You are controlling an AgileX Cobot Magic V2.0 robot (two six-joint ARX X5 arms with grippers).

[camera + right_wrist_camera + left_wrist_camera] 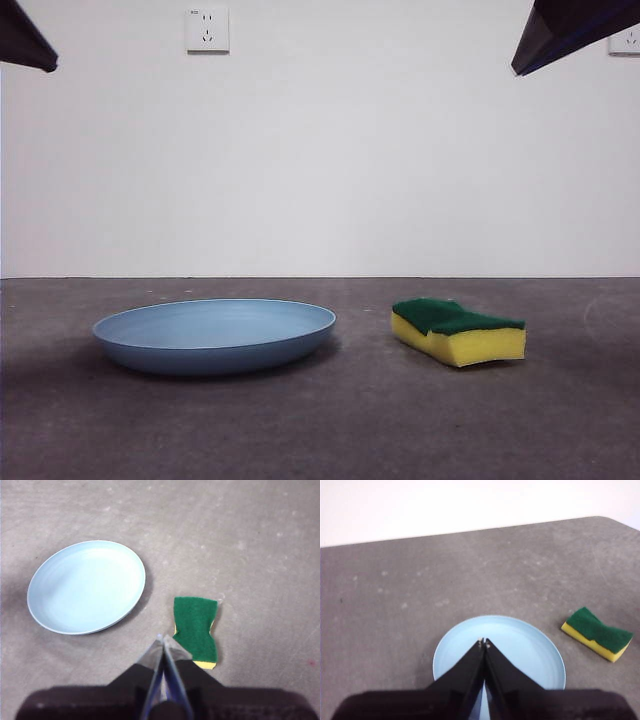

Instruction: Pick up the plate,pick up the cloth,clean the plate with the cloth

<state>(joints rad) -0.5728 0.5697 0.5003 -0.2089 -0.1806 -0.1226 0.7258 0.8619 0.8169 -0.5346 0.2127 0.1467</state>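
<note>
One pale-blue round plate (pixel 214 335), empty; one yellow sponge-type cloth (pixel 459 331), green top. Left gripper (pixel 483 641) and right gripper (pixel 161 639): fingers pressed together.

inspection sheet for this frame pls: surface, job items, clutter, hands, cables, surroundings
Surface: grey speckled table, plain.
Plate: light blue, upright on the table, nothing in it, untouched.
Sponge: yellow with the green layer up, lying flat beside the plate, apart from it.
Clutter: nothing seen.
Left hand: shut, holding nothing, raised above the plate.
Right hand: shut, holding nothing, raised near the sponge.
Cables: nothing seen.
Surroundings: white wall with two wall sockets.
</note>
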